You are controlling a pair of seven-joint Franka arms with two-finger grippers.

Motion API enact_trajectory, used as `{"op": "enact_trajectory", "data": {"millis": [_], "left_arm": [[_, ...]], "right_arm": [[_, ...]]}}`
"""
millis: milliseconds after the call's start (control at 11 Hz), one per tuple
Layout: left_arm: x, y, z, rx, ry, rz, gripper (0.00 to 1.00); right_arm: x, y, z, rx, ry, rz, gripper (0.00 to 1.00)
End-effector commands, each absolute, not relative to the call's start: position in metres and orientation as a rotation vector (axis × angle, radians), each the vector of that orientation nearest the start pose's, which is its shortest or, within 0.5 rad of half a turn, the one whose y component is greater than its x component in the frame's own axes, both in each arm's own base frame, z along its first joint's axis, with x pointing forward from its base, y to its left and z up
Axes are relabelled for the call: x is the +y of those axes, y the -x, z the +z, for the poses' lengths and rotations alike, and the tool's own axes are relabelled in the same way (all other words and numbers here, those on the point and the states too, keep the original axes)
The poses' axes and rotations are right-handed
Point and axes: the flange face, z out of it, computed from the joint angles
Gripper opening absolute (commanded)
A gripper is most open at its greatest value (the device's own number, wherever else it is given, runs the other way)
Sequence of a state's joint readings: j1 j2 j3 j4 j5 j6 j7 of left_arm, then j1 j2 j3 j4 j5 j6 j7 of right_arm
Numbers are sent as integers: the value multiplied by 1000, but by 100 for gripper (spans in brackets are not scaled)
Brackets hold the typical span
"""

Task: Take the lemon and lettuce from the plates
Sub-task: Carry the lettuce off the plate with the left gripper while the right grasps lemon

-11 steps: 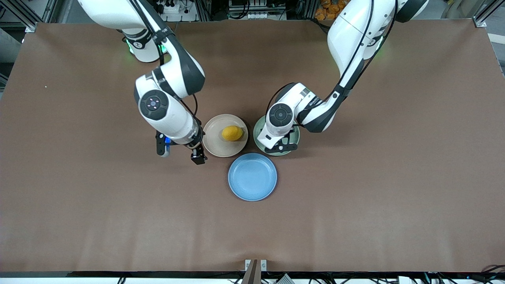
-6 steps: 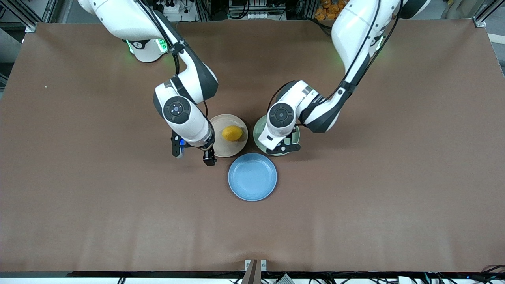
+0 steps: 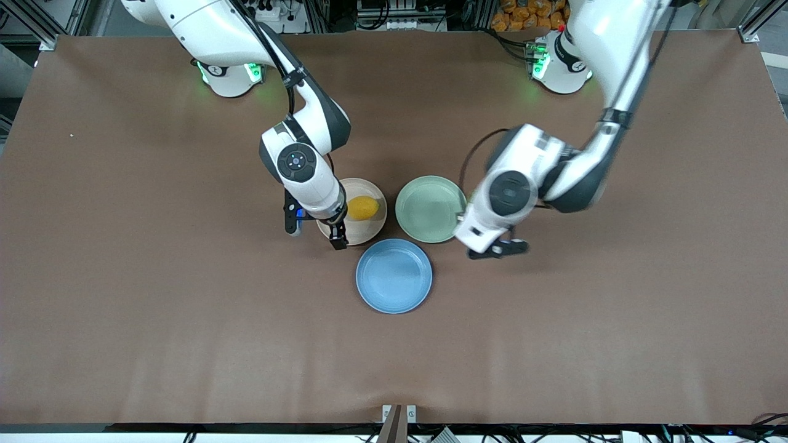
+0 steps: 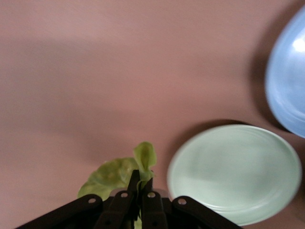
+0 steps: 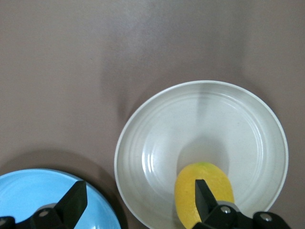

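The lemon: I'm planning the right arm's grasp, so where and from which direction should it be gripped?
Grip the lemon across its narrow middle, coming straight down from above. It lies on its side in the beige plate, whose raised rim would likely block a sideways approach. The right gripper hangs open over that plate, one finger already over the fruit.

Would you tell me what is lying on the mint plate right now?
Nothing: the mint plate shows bare. The lettuce hangs pinched in the left gripper, over the table beside it.
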State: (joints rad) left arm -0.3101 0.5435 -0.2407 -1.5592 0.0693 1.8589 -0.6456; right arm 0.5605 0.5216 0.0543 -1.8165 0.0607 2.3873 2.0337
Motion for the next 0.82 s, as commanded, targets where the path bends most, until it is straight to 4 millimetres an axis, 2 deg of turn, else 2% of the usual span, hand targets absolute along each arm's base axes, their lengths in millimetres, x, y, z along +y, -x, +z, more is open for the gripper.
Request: {"op": "enact_trajectory", "data": {"millis": [0, 182, 273, 364, 455, 545, 636, 727], "left_arm": [[-222, -616, 328, 71, 3054, 407, 0], [-143, -639, 314, 189, 3086, 457, 0], [-114, -646, 302, 225, 3101, 483, 0], [-91, -649, 284, 219, 3098, 518, 0], [-77, -651, 275, 224, 3062, 517, 0], [-76, -650, 265, 222, 3050, 534, 0], [-76, -649, 251, 201, 3049, 567, 33], [-76, -650, 243, 201, 3052, 575, 53]], "right_arm": [[390, -515, 250, 2094, 2269, 63, 100], [396, -508, 248, 2098, 2273, 66, 100], [398, -505, 245, 2108, 2269, 68, 100], [401, -502, 243, 2102, 2273, 67, 100], [402, -502, 241, 2095, 2268, 65, 100], [406, -494, 236, 2080, 2274, 62, 100], [407, -489, 231, 2071, 2274, 60, 100], [407, -485, 227, 2067, 2282, 58, 100]]}}
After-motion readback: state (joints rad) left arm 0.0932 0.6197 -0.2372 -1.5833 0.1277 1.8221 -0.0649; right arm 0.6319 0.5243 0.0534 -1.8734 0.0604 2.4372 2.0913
